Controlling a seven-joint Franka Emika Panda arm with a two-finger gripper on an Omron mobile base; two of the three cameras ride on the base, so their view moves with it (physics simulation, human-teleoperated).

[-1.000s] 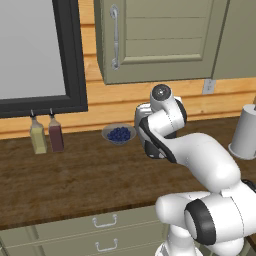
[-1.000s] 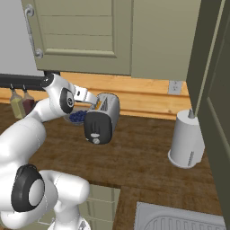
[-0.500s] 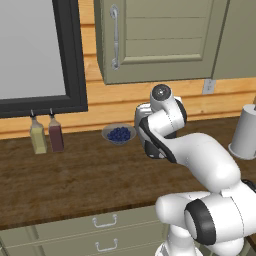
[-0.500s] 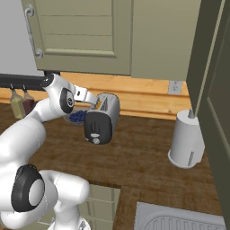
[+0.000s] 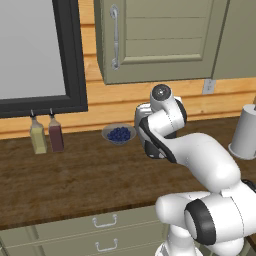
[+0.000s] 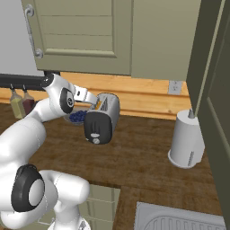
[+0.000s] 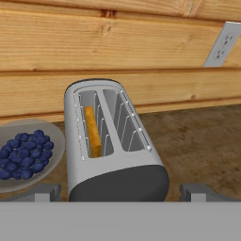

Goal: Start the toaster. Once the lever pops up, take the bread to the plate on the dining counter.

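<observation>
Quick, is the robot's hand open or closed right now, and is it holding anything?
Hand: open and holding nothing, its fingertips spread on either side of the toaster.

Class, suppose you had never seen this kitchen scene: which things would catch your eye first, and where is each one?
First the silver toaster on the wooden worktop by the plank wall, with a slice of bread standing in its left slot in the hand view. Next the bowl of blueberries right beside it. Then the white arm, its gripper open just in front of the toaster.
</observation>
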